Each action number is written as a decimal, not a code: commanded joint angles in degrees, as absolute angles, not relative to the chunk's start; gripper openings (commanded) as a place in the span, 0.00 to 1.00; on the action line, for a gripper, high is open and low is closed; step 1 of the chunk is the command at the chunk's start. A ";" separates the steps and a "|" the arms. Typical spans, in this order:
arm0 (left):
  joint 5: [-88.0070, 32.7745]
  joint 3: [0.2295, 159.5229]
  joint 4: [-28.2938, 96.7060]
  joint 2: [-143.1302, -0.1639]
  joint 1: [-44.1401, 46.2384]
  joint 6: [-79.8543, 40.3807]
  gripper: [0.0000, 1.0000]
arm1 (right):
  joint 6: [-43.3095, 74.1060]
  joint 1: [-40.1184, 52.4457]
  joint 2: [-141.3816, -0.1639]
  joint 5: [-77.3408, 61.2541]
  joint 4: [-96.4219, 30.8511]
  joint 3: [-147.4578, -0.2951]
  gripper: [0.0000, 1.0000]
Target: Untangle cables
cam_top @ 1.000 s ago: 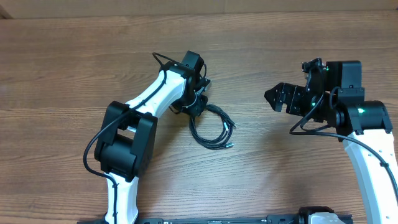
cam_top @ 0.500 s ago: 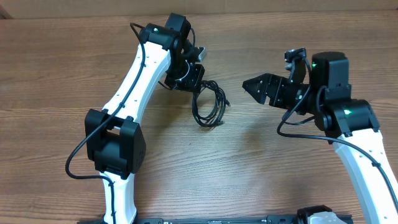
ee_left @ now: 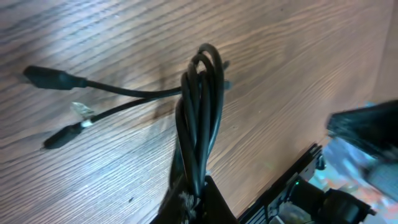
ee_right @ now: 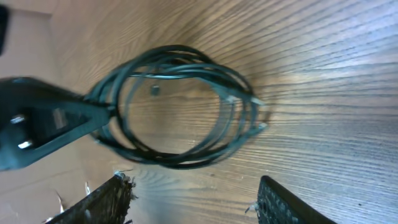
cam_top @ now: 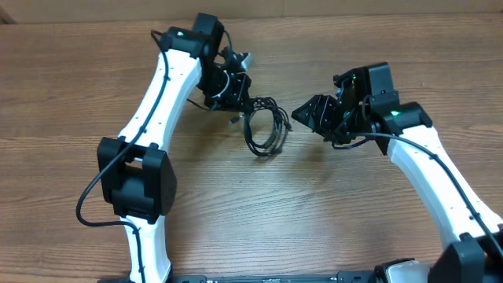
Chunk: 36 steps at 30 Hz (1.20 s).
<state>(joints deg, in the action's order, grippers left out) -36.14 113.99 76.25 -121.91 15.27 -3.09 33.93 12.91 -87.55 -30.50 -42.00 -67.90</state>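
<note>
The cables (cam_top: 266, 130) are thin black cords coiled in a loose bundle, hanging from my left gripper with their lower loops over the table. My left gripper (cam_top: 239, 104) is shut on the bundle's upper left edge. In the left wrist view the strands (ee_left: 200, 118) run up out of the jaws (ee_left: 194, 198), with two plug ends (ee_left: 53, 78) spread to the left. My right gripper (cam_top: 301, 115) is open and empty, just right of the coil and apart from it. The right wrist view shows the coil (ee_right: 174, 106) ahead of its open fingers (ee_right: 193, 199).
The wooden table (cam_top: 330, 212) spreads around the coil. A pale wall or board edge (cam_top: 314, 8) runs along the far side. The white arms reach in from the near edge on both sides of the coil.
My left gripper has lifted the cable bundle up and back, away from the near edge. My right gripper has moved left and now sits close to the coil's right side.
</note>
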 commanded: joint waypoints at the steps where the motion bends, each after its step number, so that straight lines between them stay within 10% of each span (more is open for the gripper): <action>1: -40.45 115.61 76.36 -120.95 15.05 -3.86 0.04 | 36.01 13.32 -90.15 -29.58 -41.25 -69.38 0.62; 36: -67.64 115.61 73.38 -120.97 16.10 -16.97 0.04 | 56.12 22.68 -102.67 -11.31 -12.88 -69.38 0.46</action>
<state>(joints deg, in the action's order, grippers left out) -61.56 114.06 72.82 -121.91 15.66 -16.40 56.77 22.81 -102.30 -17.58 -14.02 -68.10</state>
